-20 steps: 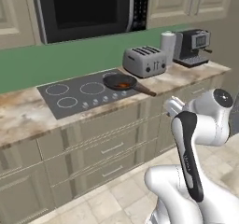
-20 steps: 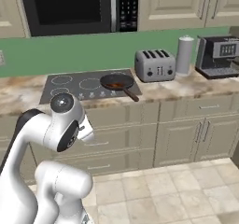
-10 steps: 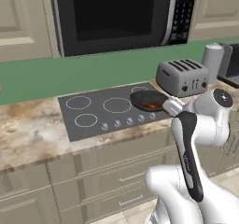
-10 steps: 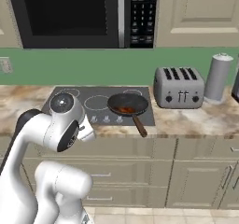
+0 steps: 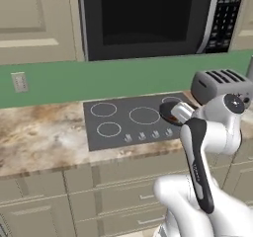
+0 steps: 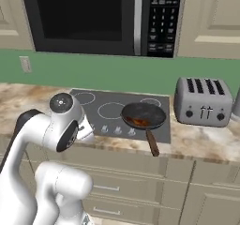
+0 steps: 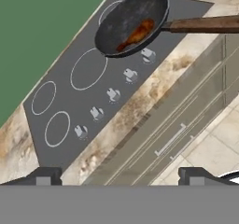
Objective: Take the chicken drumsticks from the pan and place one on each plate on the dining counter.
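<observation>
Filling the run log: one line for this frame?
phase: approach | gripper: open, empty | drumsticks: in pan | pan: on cooktop, handle over counter edge

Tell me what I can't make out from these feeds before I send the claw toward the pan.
- Drumstick count: the reddish-brown meat in the pan is too small and blurred to separate into pieces in the hand and right base views.
- Left base view: the arm hides most of the pan.
- Claw: only its fingertips rise at the hand view's bottom edge.
- Toaster: cut by the left base view's right edge.
</observation>
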You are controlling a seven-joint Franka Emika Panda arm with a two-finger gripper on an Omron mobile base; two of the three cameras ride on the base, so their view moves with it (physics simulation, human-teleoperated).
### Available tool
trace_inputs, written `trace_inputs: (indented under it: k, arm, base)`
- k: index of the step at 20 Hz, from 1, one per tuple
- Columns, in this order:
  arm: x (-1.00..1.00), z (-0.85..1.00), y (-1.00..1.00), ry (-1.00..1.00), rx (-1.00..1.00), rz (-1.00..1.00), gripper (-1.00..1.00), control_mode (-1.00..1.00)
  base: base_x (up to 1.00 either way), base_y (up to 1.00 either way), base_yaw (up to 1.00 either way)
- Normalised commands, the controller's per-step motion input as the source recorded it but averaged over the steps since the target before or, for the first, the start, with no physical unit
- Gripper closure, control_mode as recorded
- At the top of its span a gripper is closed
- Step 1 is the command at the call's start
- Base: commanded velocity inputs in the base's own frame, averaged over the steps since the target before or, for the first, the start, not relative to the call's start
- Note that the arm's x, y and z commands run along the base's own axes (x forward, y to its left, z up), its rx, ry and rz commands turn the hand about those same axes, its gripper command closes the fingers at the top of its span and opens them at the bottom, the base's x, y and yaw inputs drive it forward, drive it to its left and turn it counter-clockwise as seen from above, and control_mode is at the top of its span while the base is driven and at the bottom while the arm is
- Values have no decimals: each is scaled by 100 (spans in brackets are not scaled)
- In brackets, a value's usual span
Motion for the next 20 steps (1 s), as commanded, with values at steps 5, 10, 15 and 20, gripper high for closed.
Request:
trace_inputs:
  k: [5, 10, 15, 20]
  arm:
    - [0, 0, 0, 0, 0, 0, -100, 100]
    - [0, 0, 0, 0, 0, 0, -100, 100]
    - [0, 0, 0, 0, 0, 0, -100, 100]
    - [0, 0, 0, 0, 0, 0, -100, 100]
  base:
    - [35, -43, 25]
    - [53, -60, 23]
    - [42, -46, 17]
    - [30, -29, 13]
